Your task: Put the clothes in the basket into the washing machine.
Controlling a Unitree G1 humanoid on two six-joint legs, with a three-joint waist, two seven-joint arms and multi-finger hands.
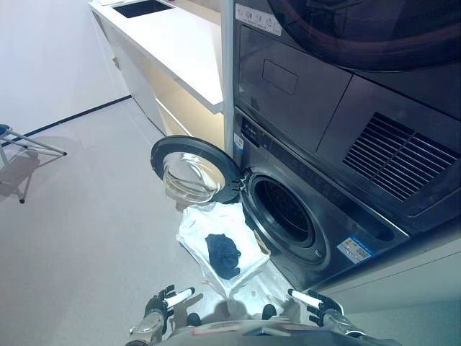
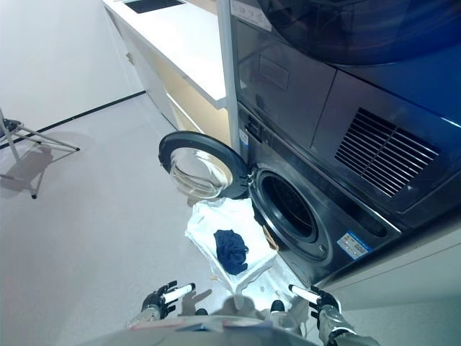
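A white basket (image 1: 193, 232) stands on the floor in front of the dark front-loading washing machine (image 1: 338, 216). A dark blue piece of clothing (image 1: 223, 254) lies in it on pale cloth. The machine's round door (image 1: 191, 173) is swung open to the left, and the drum opening (image 1: 284, 210) looks dark inside. My left hand (image 1: 163, 303) and right hand (image 1: 315, 301) show at the bottom edge, low and short of the basket. Both hold nothing, with fingers stretched out. They also show in the right eye view: left hand (image 2: 164, 297), right hand (image 2: 317, 298).
A second dark appliance (image 1: 346, 79) is stacked above the washer. A white counter (image 1: 180, 43) with a sink runs along the wall to the left of the machines. A metal folding rack (image 1: 21, 144) stands on the grey floor at far left.
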